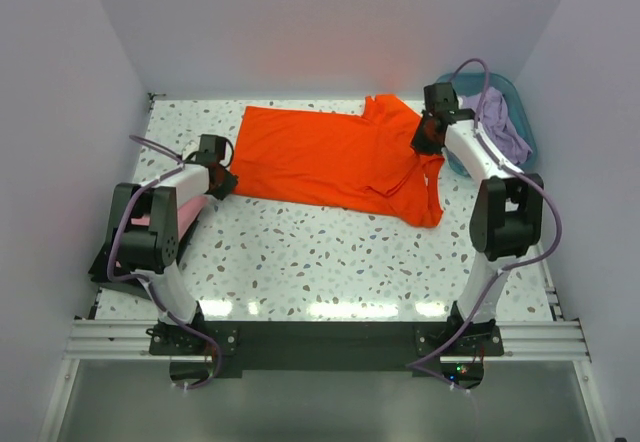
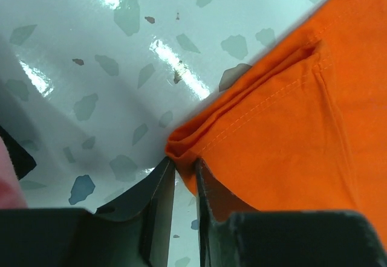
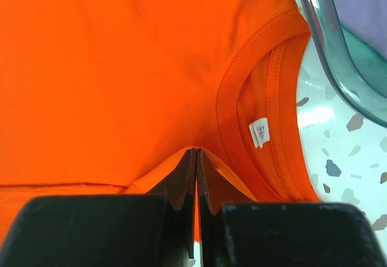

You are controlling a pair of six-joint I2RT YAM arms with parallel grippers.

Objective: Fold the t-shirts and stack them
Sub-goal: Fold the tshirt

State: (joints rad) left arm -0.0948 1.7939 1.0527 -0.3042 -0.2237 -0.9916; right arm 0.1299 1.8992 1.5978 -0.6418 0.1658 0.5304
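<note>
A bright orange t-shirt (image 1: 330,157) lies spread across the far half of the table, neck to the right. My left gripper (image 1: 220,177) is at its near left hem corner. In the left wrist view that bunched corner (image 2: 181,149) sits pinched between the narrowly parted fingertips of the left gripper (image 2: 184,164). My right gripper (image 1: 428,134) is at the shoulder beside the collar. In the right wrist view the right gripper (image 3: 196,152) is shut on a raised fold of orange cloth (image 3: 121,67), close to the white neck label (image 3: 259,132).
A teal basket (image 1: 520,102) stands at the far right corner with a lavender t-shirt (image 1: 500,127) in it; its rim (image 3: 326,43) passes just right of the collar. A pink t-shirt (image 1: 150,217) lies at the left edge beneath the left arm. White walls close in three sides.
</note>
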